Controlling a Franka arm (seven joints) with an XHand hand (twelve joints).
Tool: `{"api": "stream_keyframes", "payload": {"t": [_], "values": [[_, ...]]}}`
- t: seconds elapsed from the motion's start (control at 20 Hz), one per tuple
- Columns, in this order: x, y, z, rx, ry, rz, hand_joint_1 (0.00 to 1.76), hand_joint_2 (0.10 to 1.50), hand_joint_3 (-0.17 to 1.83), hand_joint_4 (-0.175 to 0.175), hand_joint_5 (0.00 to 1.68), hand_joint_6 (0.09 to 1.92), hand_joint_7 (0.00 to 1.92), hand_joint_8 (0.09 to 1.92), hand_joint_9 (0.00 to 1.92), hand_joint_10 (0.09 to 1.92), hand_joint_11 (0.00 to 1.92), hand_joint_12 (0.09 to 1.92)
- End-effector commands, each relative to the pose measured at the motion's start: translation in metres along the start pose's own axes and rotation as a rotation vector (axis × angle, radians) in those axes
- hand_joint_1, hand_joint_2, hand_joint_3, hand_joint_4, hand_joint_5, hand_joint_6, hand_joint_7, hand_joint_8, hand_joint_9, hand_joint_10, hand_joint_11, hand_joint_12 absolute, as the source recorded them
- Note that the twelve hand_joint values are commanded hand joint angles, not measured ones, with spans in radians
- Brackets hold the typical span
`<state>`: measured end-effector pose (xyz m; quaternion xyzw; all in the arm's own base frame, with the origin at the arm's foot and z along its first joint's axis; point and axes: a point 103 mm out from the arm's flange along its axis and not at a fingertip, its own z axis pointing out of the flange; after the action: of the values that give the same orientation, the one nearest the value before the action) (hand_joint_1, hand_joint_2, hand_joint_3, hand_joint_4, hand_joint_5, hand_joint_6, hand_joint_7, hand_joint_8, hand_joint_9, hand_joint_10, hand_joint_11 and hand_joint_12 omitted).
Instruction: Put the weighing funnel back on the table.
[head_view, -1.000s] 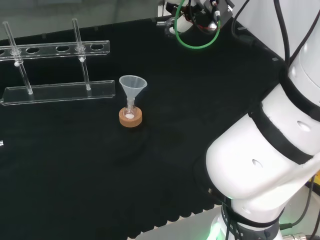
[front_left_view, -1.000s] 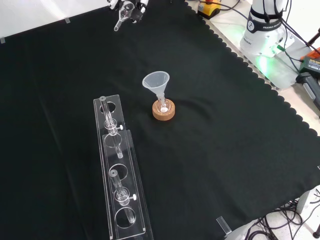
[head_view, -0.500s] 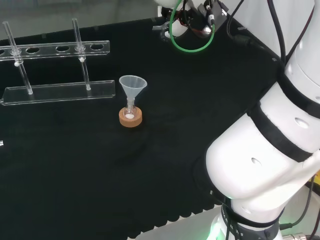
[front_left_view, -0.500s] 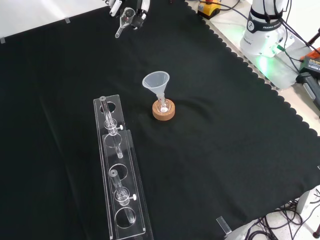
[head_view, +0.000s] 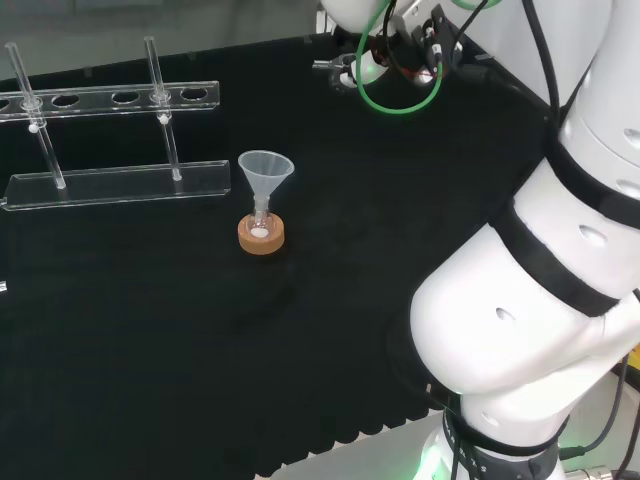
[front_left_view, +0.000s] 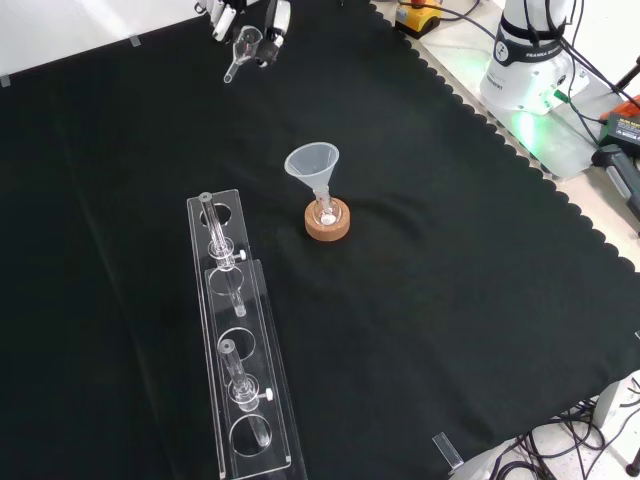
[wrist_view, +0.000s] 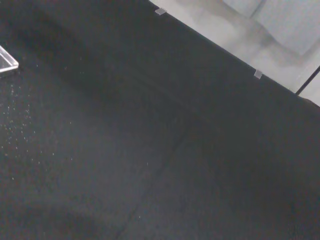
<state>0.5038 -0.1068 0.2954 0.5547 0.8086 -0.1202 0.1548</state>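
- Robot hand (front_left_view: 273, 20) enters at the top edge of the front view, with its black and white fingers closed from both sides on the weighing funnel (front_left_view: 245, 43). Compared with one second ago it reaches a little farther into the view, and the piece sits lower in the picture.
- The weighing funnel is a small clear piece with a rounded bowl and a short thin stem, and in the front view the stem points down and to the left. It is over the black cloth surface (front_left_view: 450, 300), well apart from the other ware. It does not touch the cloth.
- The funnel (front_left_view: 313, 163), a clear cone with its mouth up, has not moved. Its stem stands in a small flask (front_left_view: 325, 212) on a round cork ring (front_left_view: 328, 228).
- The clear plastic rack (front_left_view: 280, 400), with round holes and thin glass tubes (front_left_view: 213, 225), lies as before.
- The cloth is matte with a scalloped edge, and the wrist view shows fine pale specks on it.
- A glossy green cable (head_view: 400, 100) hangs in a loop near the wrist in the head view.
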Motion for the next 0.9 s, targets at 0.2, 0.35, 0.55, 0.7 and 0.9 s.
{"api": "stream_keyframes", "payload": {"t": [0.2, 0.35, 0.55, 0.7, 0.9], "values": [[-0.010, -0.006, 0.054, 0.026, 0.049, 0.013, 0.79, 1.02, 0.51, 0.175, 1.22, 1.84, 1.47, 1.47, 1.60, 0.91, 1.55, 0.73], [-0.013, -0.008, 0.068, 0.030, 0.067, 0.022, 0.79, 1.02, 0.51, 0.175, 1.22, 1.84, 1.47, 1.47, 1.60, 0.91, 1.56, 0.73], [-0.010, -0.009, 0.086, 0.016, 0.091, 0.016, 0.79, 1.02, 0.52, 0.175, 1.22, 1.84, 1.47, 1.47, 1.60, 0.91, 1.56, 0.73], [-0.004, -0.007, 0.102, -0.023, 0.112, 0.021, 0.79, 1.02, 0.52, 0.175, 1.22, 1.84, 1.47, 1.47, 1.60, 0.91, 1.56, 0.73], [0.002, -0.003, 0.116, -0.060, 0.138, 0.026, 0.79, 1.02, 0.52, 0.175, 1.22, 1.83, 1.47, 1.47, 1.60, 0.91, 1.56, 0.72]]}}
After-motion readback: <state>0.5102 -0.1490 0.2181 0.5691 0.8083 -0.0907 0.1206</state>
